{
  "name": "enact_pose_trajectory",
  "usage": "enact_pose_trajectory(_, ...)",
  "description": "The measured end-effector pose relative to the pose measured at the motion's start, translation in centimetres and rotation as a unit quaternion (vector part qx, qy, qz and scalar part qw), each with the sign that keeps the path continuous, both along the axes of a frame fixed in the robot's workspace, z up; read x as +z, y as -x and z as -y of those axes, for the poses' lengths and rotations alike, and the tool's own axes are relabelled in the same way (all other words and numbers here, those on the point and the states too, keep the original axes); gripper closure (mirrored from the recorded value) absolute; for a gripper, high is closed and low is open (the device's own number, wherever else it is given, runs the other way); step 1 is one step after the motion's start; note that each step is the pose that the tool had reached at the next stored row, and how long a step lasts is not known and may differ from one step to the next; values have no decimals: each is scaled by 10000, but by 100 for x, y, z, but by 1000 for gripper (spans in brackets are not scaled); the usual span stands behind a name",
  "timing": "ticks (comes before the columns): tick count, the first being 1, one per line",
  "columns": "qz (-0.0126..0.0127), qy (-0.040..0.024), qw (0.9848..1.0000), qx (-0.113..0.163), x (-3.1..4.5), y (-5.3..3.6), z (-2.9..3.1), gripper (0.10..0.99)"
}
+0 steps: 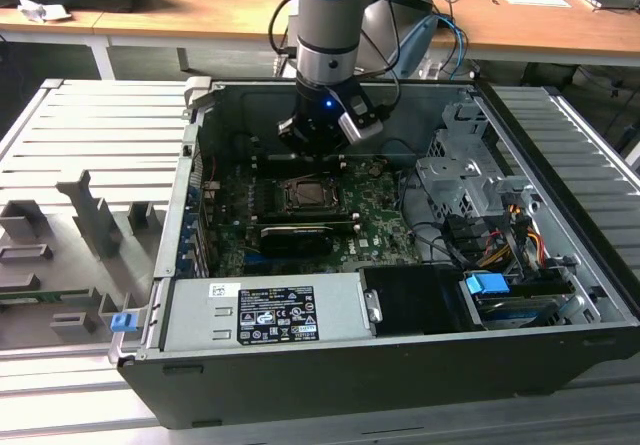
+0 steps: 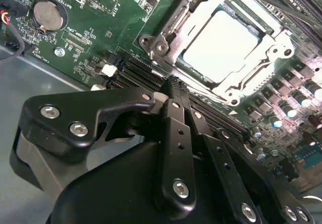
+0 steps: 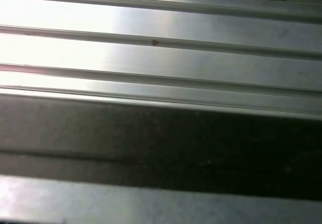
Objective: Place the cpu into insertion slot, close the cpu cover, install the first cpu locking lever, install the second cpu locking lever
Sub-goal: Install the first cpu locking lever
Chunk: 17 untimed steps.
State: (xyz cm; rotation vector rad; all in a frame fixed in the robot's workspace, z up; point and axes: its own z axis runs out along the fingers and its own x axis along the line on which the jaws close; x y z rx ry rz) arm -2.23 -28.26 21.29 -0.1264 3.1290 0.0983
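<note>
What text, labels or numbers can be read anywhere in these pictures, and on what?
None can be read.
Black label on the power supply: print too small.
White sticker beside it: too small.
White lettering on the circuit board, near the coin cell: blurred.

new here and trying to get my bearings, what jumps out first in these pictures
An open computer case lies on its side on a ribbed metal table, with the arm's tool reaching down into it over the green circuit board. In the second wrist view the shiny chip sits in its socket, framed by the metal cover, just beyond the black tool.
</note>
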Motion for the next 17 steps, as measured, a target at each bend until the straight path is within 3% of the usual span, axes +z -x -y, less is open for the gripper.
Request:
enact_pose_trajectory(7,0,16,10000,1,-53,-30,-5,980)
enact_pose_trajectory(15,-2,144,9999,2,-100,-34,-4,980)
enact_pose_trajectory(17,2,140,9999,2,-108,-35,-7,980)
